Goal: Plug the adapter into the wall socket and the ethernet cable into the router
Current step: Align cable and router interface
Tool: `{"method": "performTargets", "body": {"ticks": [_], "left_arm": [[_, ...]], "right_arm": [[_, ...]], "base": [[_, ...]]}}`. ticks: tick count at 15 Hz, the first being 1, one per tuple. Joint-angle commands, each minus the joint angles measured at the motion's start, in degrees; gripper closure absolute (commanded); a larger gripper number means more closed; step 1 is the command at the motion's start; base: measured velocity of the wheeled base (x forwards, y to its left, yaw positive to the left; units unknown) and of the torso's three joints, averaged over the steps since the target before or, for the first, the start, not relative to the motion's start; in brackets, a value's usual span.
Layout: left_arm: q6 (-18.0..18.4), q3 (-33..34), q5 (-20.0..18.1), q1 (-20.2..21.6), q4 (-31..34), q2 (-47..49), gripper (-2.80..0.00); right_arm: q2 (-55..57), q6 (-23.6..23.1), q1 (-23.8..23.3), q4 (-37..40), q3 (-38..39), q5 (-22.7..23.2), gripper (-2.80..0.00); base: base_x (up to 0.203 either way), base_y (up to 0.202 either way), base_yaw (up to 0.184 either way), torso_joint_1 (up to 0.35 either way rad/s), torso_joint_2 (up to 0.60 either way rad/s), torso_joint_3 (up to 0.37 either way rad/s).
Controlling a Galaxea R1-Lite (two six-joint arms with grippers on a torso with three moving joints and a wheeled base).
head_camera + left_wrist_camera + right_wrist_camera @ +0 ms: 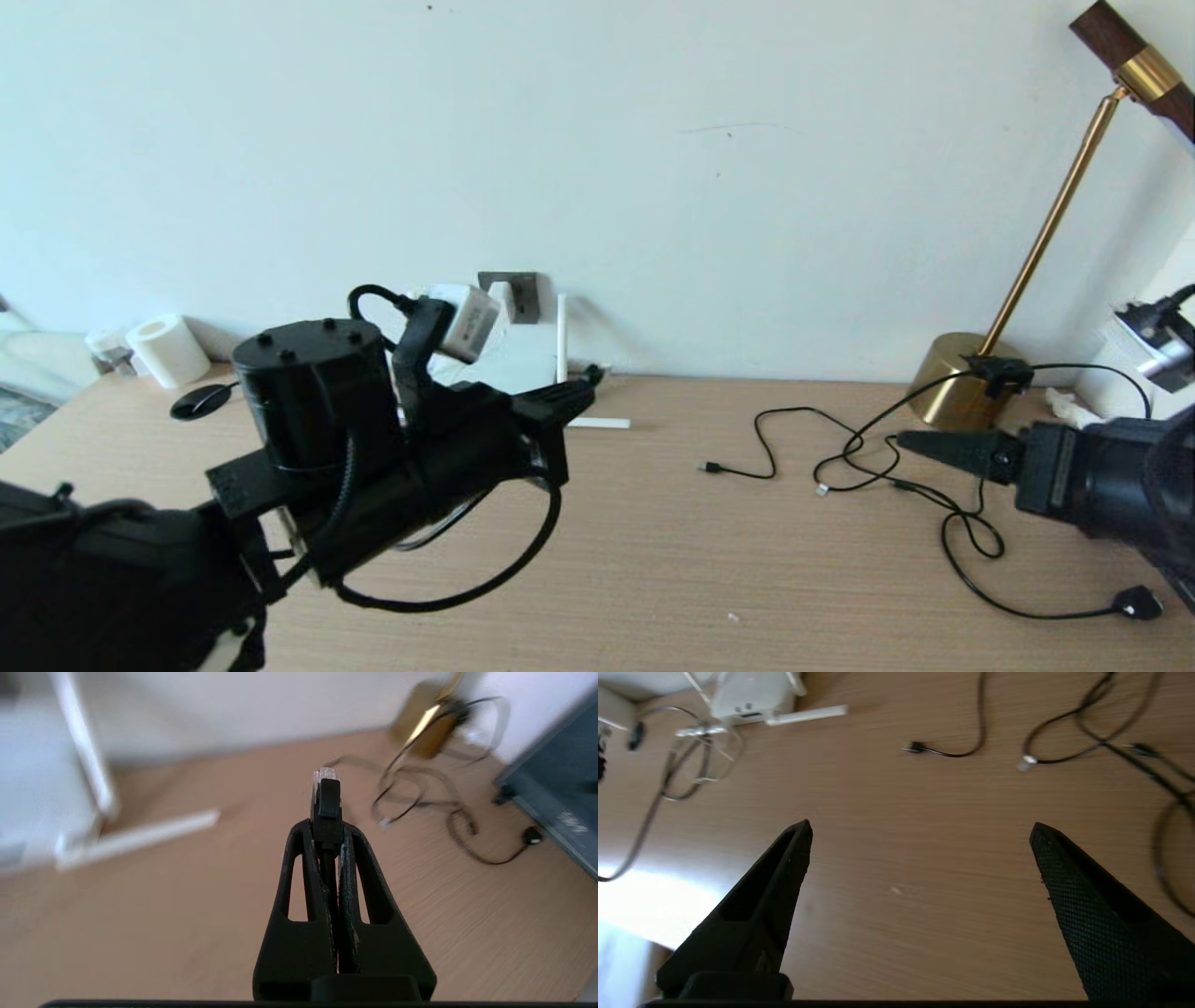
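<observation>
One pale wood-grain desk filling the lower half of the head view, meeting a plain white wall above. Sitting at upper left against that wall: flat white router with slim stick antennas, one lying flat on the desk; dark grey wall socket showing just above it; white cube adapter appearing in front of the socket, contact not clear.

Reaching in at lower left, left gripper pinching the ethernet cable between pressed-together jaws, clear-tipped plug sticking out past the tips, black cable looping below the arm. Hovering at right, right gripper with jaws spread wide over bare desk.

Lying tangled at centre right: thin black cables with small ends. Standing at far right: brass lamp with round base and slanted stem. Resting at far left: white paper roll. Staying open: broad wood between the two arms.
</observation>
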Motion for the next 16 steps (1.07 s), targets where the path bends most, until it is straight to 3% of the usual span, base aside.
{"method": "performTargets", "body": {"ticks": [1,3,5,7,9,11,12,13,16], "left_arm": [[-2.9,0.9,0.8,4.7,3.7,-0.7,0.00],[-3.4,1.5,1.2,8.9,4.9,-0.9,0.00],[-3.4,1.3,2.0,12.4,9.7,-0.4,0.00],[-2.9,0.7,2.6,14.5,13.0,0.8,0.00],[-2.9,0.1,7.1,14.7,12.7,3.8,0.00],[-3.3,-0.2,12.1,14.7,10.7,7.7,0.00],[-3.2,0.0,12.7,14.7,8.9,9.1,0.00],[-3.0,0.1,13.2,14.7,7.3,11.2,0.00],[-3.1,2.6,16.0,15.2,-2.3,18.0,0.00]], "right_arm": [[-8.4,-3.0,0.1,-0.1,4.8,-2.1,-2.80],[-16.1,-9.6,0.1,-0.1,9.3,-6.9,-2.80],[-25.8,-12.4,-0.1,0.8,12.3,-9.9,-2.80],[-35.3,-12.8,-1.7,7.7,13.7,-11.8,-2.80],[-43.2,-13.3,-7.2,17.2,14.4,-13.1,-2.80],[-47.8,-15.6,-17.0,23.0,15.1,-13.5,-2.80],[-51.2,-19.6,-20.2,24.5,16.3,-13.1,-2.80],[-53.3,-25.4,-21.6,25.1,18.6,-12.0,-2.80],[-56.0,-28.9,-21.9,17.4,27.9,-8.0,-2.80]], "base": [[0.000,0.000,0.000,0.000,0.00,0.000],[0.000,0.000,0.000,0.000,0.00,0.000],[0.000,0.000,0.000,0.000,0.00,0.000],[0.000,0.000,0.000,0.000,0.00,0.000],[0.000,0.000,0.000,0.000,0.00,0.000],[0.000,0.000,0.000,0.000,0.00,0.000],[0.000,0.000,0.000,0.000,0.00,0.000],[0.000,0.000,0.000,0.000,0.00,0.000],[0.000,0.000,0.000,0.000,0.00,0.000]]}}
